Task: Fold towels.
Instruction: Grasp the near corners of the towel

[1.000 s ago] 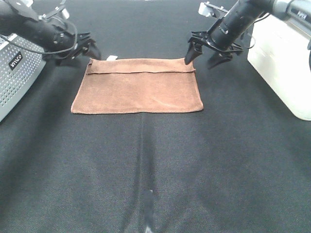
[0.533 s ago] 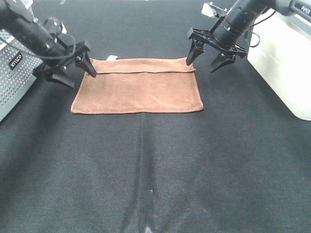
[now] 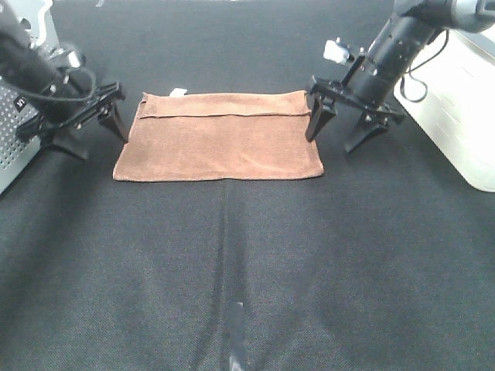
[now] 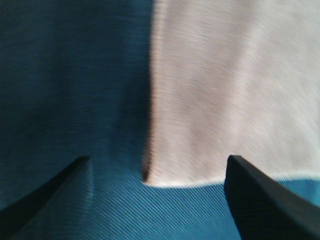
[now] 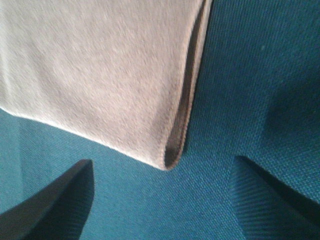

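Note:
A brown towel (image 3: 220, 135), folded once, lies flat on the black table cloth, with a narrow strip showing along its far edge. My left gripper (image 3: 97, 131) is open and empty just off the towel's left edge, near the front left corner. My right gripper (image 3: 340, 131) is open and empty just off the towel's right edge. The left wrist view shows the towel (image 4: 225, 90) with its corner between the open fingers (image 4: 260, 200). The right wrist view shows the towel's doubled corner (image 5: 170, 160) between the open fingers (image 5: 55, 200).
A perforated grey metal box (image 3: 19, 143) stands at the left edge behind my left arm. A white box (image 3: 456, 100) stands at the right edge beside my right arm. The black cloth (image 3: 247, 270) stretches in front of the towel.
Both grippers have moved from the towel's far corners toward the front along its side edges. Both stay open. The towel has not moved.

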Controlling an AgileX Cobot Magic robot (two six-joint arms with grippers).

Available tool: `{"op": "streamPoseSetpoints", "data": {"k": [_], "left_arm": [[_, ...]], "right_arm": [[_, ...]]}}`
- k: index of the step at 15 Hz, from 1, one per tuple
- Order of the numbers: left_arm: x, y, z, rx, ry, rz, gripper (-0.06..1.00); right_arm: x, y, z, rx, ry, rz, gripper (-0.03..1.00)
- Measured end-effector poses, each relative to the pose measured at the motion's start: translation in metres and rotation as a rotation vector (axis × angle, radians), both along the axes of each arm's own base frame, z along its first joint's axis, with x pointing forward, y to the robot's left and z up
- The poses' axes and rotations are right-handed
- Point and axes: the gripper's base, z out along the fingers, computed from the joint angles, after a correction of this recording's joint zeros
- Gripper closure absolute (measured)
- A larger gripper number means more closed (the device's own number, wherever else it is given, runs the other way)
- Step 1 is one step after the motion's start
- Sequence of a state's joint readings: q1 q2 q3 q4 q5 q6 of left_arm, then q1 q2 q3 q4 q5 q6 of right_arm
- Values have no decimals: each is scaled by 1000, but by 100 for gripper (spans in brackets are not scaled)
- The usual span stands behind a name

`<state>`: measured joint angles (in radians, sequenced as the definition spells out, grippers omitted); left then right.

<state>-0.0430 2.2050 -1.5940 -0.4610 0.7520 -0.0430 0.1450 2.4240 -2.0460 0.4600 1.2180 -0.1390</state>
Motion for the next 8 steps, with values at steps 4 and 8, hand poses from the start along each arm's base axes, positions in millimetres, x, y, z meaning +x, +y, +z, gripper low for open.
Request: {"op": "streamPoseSetpoints", "data": {"k": [4,8], "left_arm": [[2,0,2,18,-56,7,25],[2,-5,-11,16,-33,-1,25]], "right_arm": [[1,3,-10,23,6,-1,26],[4,3,-29,20,7,-21,26]]}}
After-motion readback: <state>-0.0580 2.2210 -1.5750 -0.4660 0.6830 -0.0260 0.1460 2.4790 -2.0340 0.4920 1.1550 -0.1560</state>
